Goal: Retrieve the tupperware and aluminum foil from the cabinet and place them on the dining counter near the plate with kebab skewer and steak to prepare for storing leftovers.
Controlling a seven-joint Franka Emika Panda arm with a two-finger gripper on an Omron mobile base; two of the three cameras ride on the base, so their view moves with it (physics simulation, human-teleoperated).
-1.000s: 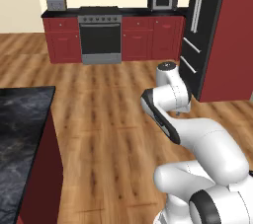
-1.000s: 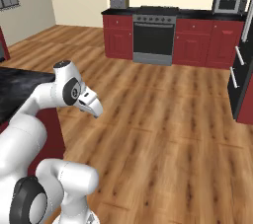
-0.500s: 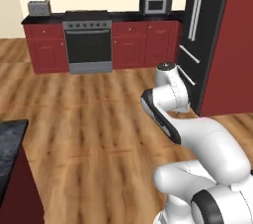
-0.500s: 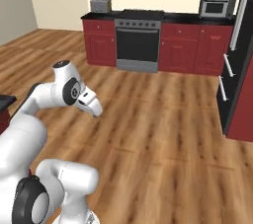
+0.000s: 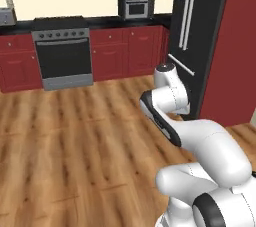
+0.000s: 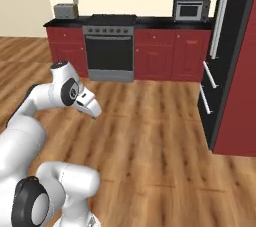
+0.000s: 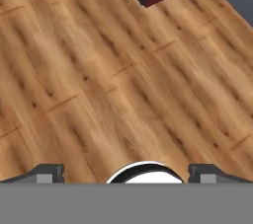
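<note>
**Arm folded over bare floor, facing the far kitchen wall**

Left base view: the arm (image 5: 200, 141) is folded near the right, over the wood floor (image 5: 75, 146). Far off stand the oven (image 5: 63, 53), a microwave (image 5: 135, 7) on the worktop (image 5: 135, 21), and the black fridge (image 5: 192, 36) at right.

Right base view: the toaster (image 6: 65, 10) sits far left; red cabinets (image 6: 170, 53) flank the oven.

Hand view: the hand (image 7: 126, 173) is released, its fingertips (image 7: 47, 172) wide apart above floorboards. None of the task's things can be seen.
</note>
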